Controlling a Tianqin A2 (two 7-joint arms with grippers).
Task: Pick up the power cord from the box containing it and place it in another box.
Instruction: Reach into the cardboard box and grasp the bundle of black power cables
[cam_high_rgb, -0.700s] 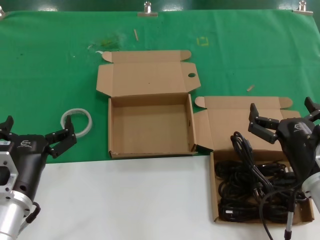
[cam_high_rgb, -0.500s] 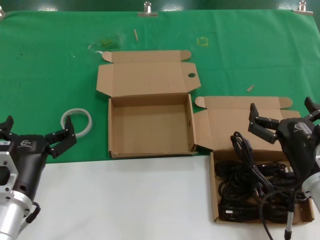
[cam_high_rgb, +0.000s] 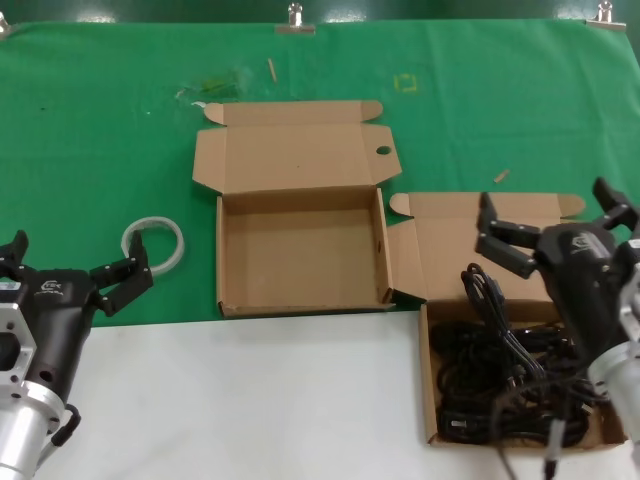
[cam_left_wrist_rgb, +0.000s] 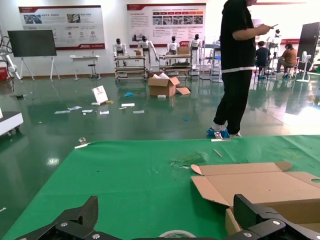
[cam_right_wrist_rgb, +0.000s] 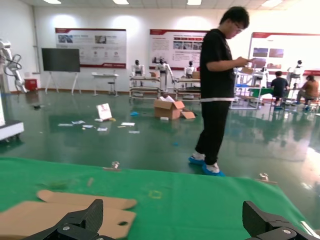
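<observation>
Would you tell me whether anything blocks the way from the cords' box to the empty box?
Nothing visible does. The empty box lies open beside the cords' box; only a low side flap sits between them. The right gripper hovers open above.

You saw the left gripper (cam_left_wrist_rgb: 167, 227) along the frame's bottom edge, its two black fingers (cam_left_wrist_rgb: 75, 222) spread wide. Lower right lay an open cardboard box (cam_left_wrist_rgb: 260, 187) on the green cloth (cam_left_wrist_rgb: 130, 195). Upper right, a person in black (cam_left_wrist_rgb: 237, 65) stood on the glossy floor (cam_left_wrist_rgb: 125, 125).
</observation>
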